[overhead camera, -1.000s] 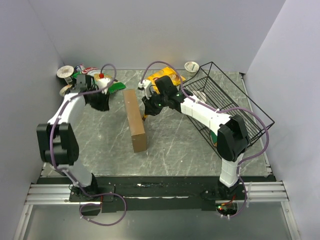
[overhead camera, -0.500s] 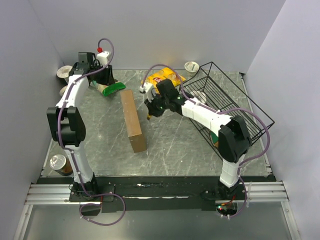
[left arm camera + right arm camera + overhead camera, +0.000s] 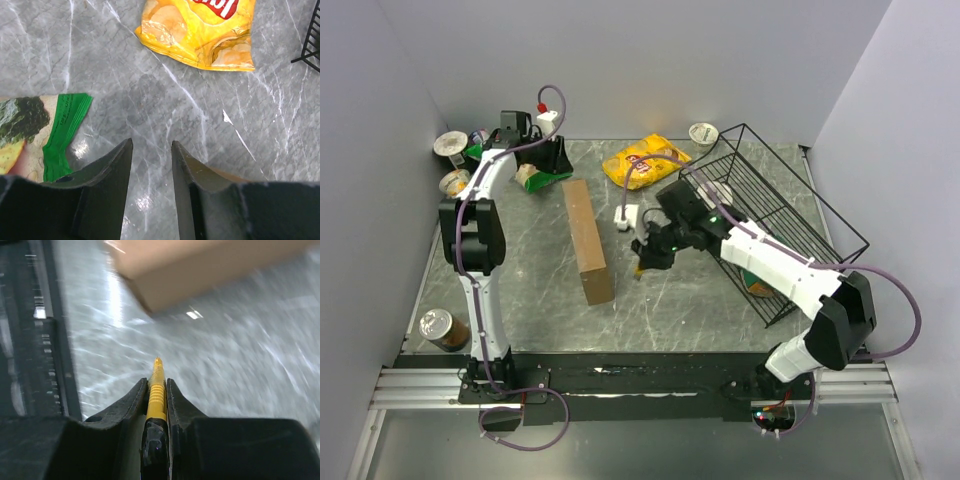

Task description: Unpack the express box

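The express box [image 3: 588,243] is a plain brown cardboard mailer standing on its long edge, closed, left of the table's middle. Its side also fills the top of the right wrist view [image 3: 200,265], and a brown corner shows in the left wrist view [image 3: 227,176]. My right gripper [image 3: 646,255] is just right of the box and apart from it. It is shut [image 3: 157,382] on a thin yellow pen-like tool [image 3: 158,375] that points toward the box. My left gripper [image 3: 551,166] is open and empty [image 3: 150,145], over the back of the table behind the box's far end.
A green snack bag [image 3: 532,177] lies next to my left gripper [image 3: 60,130]. A yellow chips bag [image 3: 643,158] lies at the back [image 3: 200,30]. A black wire basket [image 3: 790,215] leans at the right. Cups [image 3: 450,146] stand at the back left, another cup [image 3: 703,132] at the back, and a can [image 3: 440,328] at the front left.
My right gripper has pulled back from the chips bag toward the near side with the yellow tool. My left arm has swung back and to the right, past the green bag.
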`<state>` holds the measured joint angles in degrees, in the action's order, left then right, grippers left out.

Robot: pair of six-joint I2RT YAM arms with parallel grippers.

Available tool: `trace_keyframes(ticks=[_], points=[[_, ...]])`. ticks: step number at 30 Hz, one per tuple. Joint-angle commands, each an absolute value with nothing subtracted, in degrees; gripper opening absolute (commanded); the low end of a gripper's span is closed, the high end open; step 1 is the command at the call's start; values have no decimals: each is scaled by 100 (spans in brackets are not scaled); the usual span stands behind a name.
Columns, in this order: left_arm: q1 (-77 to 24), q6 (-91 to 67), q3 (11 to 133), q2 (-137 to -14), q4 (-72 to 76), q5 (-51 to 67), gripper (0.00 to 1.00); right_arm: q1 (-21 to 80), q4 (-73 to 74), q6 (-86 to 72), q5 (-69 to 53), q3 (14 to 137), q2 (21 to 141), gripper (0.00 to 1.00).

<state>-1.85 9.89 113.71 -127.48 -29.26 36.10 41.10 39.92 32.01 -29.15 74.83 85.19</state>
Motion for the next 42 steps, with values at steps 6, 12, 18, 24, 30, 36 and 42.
trace_keyframes(ticks=[6,12,18,24,30,36,42], points=[[-149,1344,11443,-12823,-2645,4262,45,5088,3165,3007,-3560,7602,8920,0],[-158,1617,11180,-12789,-2882,4438,44,5194,2444,2085,-3367,7734,9211,0],[-149,2064,10346,-12315,-3102,4456,42,5124,2329,1986,-2804,7559,9132,0],[-149,2513,9212,-11647,-3120,4631,41,4843,2679,2320,-2690,7532,8974,0],[-149,2663,8281,-11041,-3155,4834,40,4492,2953,2584,-2540,7690,8983,0],[-158,2628,7350,-10504,-3278,4957,38,4053,3049,2707,-2487,7752,9114,0],[-123,2417,6969,-9932,-3321,4878,36,3762,3278,2944,-2505,8050,9386,0]])
